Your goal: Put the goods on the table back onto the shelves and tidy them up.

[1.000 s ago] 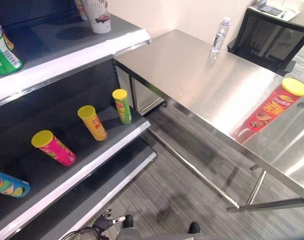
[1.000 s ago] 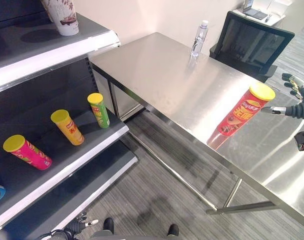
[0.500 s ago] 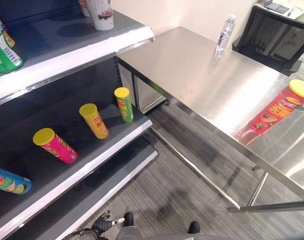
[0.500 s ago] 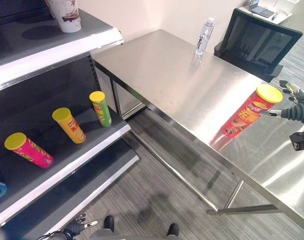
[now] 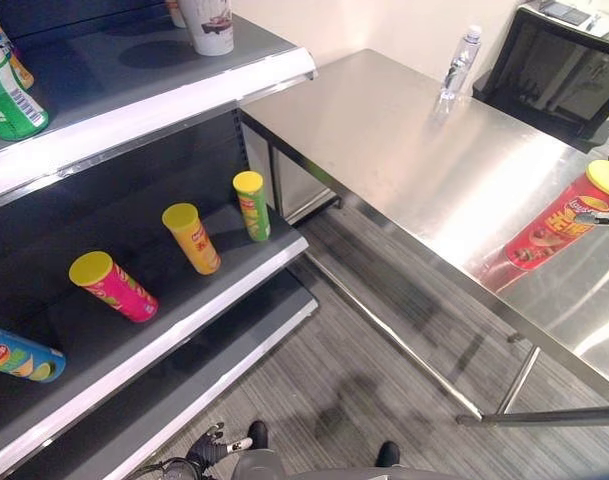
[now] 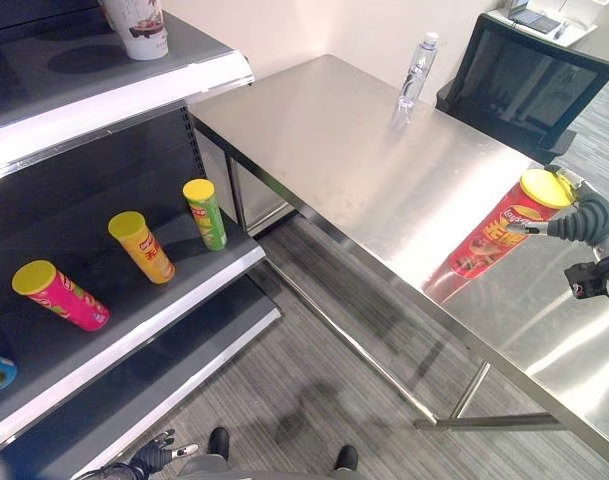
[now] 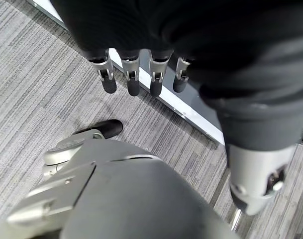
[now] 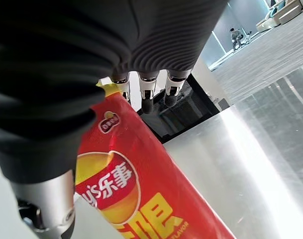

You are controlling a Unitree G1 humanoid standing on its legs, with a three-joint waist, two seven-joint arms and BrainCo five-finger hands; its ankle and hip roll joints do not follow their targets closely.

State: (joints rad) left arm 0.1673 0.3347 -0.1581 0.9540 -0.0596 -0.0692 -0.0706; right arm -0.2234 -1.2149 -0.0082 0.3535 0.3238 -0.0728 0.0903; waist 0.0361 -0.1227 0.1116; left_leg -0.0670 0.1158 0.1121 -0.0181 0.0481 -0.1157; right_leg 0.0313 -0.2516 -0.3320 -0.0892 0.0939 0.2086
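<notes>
We see the tall red chip can with a yellow lid standing on the steel table at its right, near edge. Our right hand is spread wide just beside its top, fingers straight, not gripping. Our left hand hangs low over the floor, fingers relaxed, holding nothing.

Blue can on the shelf, cut by the frame edge.
</notes>
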